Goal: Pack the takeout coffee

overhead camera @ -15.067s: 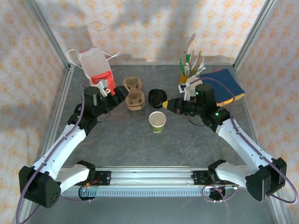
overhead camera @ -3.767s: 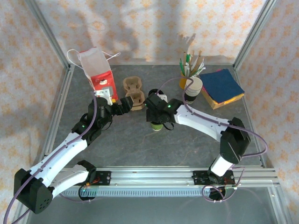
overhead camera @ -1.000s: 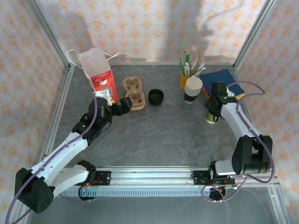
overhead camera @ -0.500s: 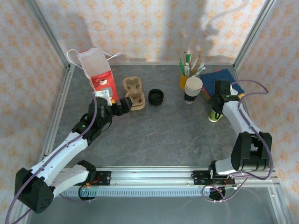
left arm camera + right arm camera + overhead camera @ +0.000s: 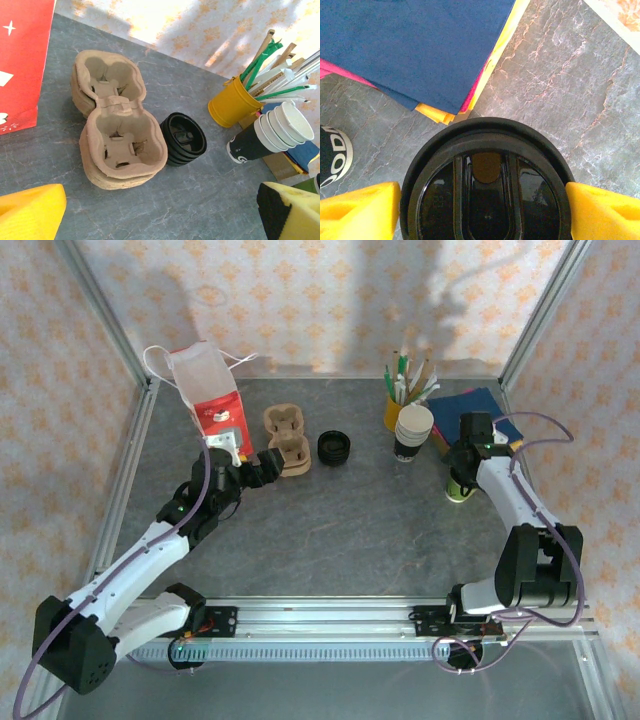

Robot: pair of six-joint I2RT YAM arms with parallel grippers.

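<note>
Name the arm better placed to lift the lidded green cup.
Right. The right claw straddles the green paper cup with black plastic lid; the left claw hovers by the brown pulp carriers.

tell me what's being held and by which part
Left end effector: open, empty. Right end effector: pads flank the rim of the round black plastic lid of the green paper cup; whether they grip cannot be told.

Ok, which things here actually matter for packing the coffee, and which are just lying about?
Job: takeout coffee; probably the pulp cup carriers and red bag for packing it.
Lying about: stack of black lids, stack of lidless cups, yellow straw pot, coloured sheets.
</note>
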